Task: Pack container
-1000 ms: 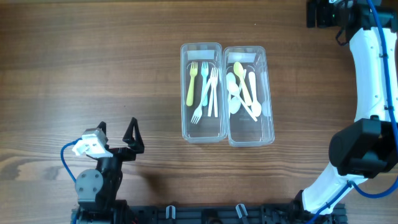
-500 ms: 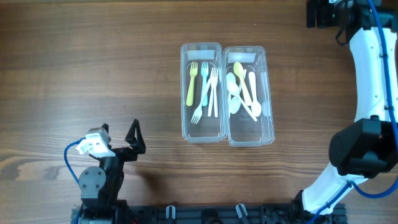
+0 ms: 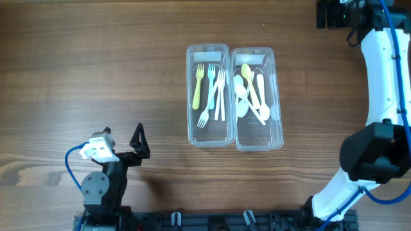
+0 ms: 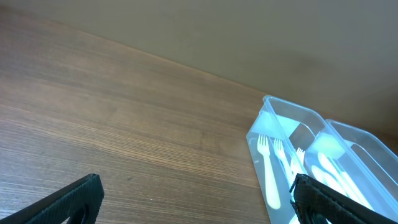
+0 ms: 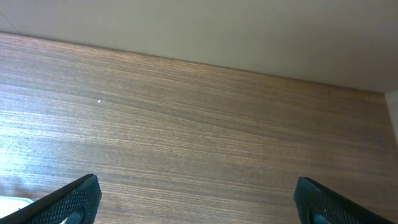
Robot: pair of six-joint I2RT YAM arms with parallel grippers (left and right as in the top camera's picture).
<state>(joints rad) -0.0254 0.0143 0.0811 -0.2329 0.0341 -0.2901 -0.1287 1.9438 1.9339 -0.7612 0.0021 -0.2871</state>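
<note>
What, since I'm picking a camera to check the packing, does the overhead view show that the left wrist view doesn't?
Only overhead: the spoon container whole, its spoons plainly laid out, and the right arm. Only left wrist: the plain wall beyond the table's far edge. Both: the open left gripper, the forks in the fork container, and the wooden table.

left end effector (image 3: 122,129) holding still
</note>
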